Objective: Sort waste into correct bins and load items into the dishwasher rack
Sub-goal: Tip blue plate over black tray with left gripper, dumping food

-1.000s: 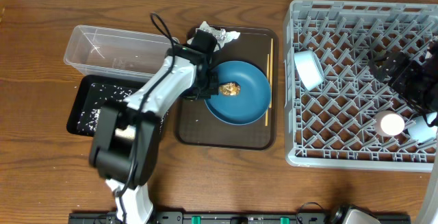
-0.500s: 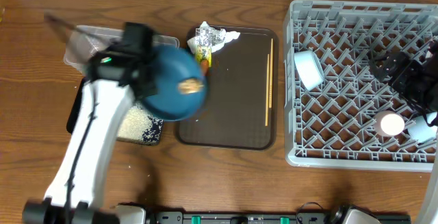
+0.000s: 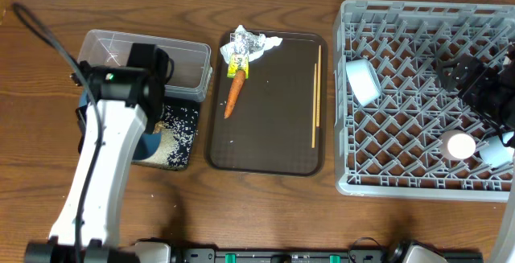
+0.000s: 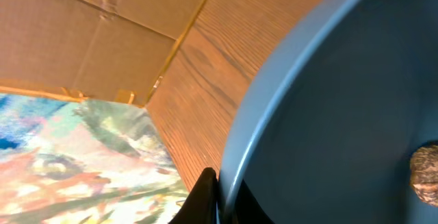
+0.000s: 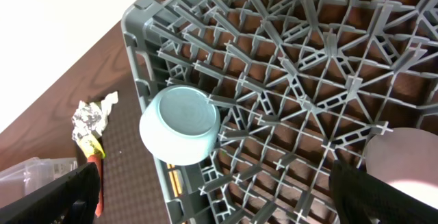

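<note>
**Overhead.** The left arm (image 3: 113, 134) reaches over the black tray (image 3: 183, 154) at the bench's (image 3: 322, 215) left side. Only a sliver of the dark blue plate (image 3: 150, 145) shows under the arm, above scattered rice grains (image 3: 173, 122). The clear tub (image 3: 183, 70) sits just behind. On the brown serving tray (image 3: 278, 126) lie the carrot (image 3: 233, 96), the crumpled wrapper (image 3: 245, 46) touching its top end, and the chopsticks (image 3: 316, 94) along the right edge. The grey rack (image 3: 402, 10) holds a pale blue cup (image 3: 362, 80) and a pale round vessel (image 3: 460, 145). The right arm (image 3: 483, 90) hangs over the rack's far side.

**Left wrist.** The left fingers (image 4: 205, 195) are pinched tight on the plate's (image 4: 328, 114) rim. The plate is tipped steeply, and the small brown lump (image 4: 428, 176) sits on its face at the frame's right edge.

**Right wrist.** The right fingers (image 5: 48, 196) are spread as wide as they go and hold nothing, above the rack (image 5: 287, 59) and the upturned cup (image 5: 179, 125).

**Doing it well.** The step looks to be scraping the plate's leavings into the black tray. Since the lump is on the plate, steepen the tilt with the low rim kept inside the tray's walls, so nothing drops on the bench or into the tub. A gentle shake should free it, but the rim grip is narrow and a jolt could slip the plate. Once it is clean, the plate belongs upright between the rack's pegs, clear of the cup.
</note>
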